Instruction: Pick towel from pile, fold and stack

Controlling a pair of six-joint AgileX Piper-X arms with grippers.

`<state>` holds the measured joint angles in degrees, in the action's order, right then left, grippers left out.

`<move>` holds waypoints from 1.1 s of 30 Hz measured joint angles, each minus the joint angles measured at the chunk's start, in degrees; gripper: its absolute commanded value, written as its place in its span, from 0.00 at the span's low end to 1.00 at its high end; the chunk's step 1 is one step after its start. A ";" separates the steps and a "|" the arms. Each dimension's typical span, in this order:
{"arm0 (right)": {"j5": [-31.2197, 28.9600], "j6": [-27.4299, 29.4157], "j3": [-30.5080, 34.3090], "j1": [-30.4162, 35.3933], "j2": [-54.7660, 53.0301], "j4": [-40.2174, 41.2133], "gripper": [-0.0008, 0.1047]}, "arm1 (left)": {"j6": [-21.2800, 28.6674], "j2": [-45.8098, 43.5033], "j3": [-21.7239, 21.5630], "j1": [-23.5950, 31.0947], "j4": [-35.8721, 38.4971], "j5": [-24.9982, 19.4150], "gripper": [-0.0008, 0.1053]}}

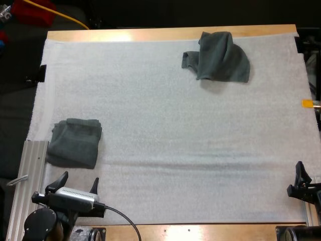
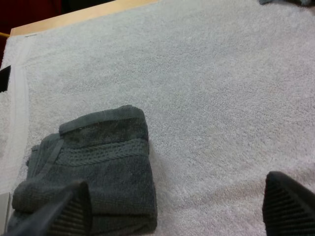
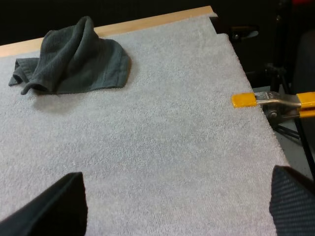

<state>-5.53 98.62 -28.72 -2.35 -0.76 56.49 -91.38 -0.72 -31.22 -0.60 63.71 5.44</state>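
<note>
My left claw [image 1: 78, 182] hung spread at the mat's [image 1: 175, 140] near edge. The folded towel [image 1: 75, 142] lay just ahead of its left finger, with bare mat ahead of the other. My right claw [image 3: 179, 196] was also spread, beside the mat's right edge. The crumpled towel [image 1: 220, 56] lay well ahead to its left, by the far edge.

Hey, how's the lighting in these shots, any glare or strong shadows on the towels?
High view: even light, pale glare along the wooden table, a faint shadow under the crumpled towel. Left wrist view: a soft shadow beside the folded towel on the mat. Right wrist view: evenly lit, dark beyond the table.
</note>
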 measured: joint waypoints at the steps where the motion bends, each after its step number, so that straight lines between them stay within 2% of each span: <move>1: 0.00 0.00 0.00 0.00 0.00 0.00 0.71 | 0.00 0.00 0.00 0.00 0.00 0.00 0.66; 14: 0.35 0.42 -0.61 0.00 0.00 1.06 0.71 | -0.56 0.00 0.00 0.00 -1.15 0.00 0.66; 20: 5.15 0.51 -4.97 0.00 0.78 2.55 0.71 | -0.90 0.00 -0.53 -3.34 -1.37 0.00 0.66; 26: 11.08 0.32 -10.17 0.00 6.51 2.54 0.71 | -1.01 0.08 -4.29 -8.14 -1.54 0.00 0.66; 33: 18.24 0.28 -16.72 0.00 14.29 2.77 0.71 | -1.09 6.41 -10.34 -9.42 -5.28 0.59 0.66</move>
<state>12.71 98.90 -45.44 -2.35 13.53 59.26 -92.47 5.68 -41.55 -10.02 58.43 6.03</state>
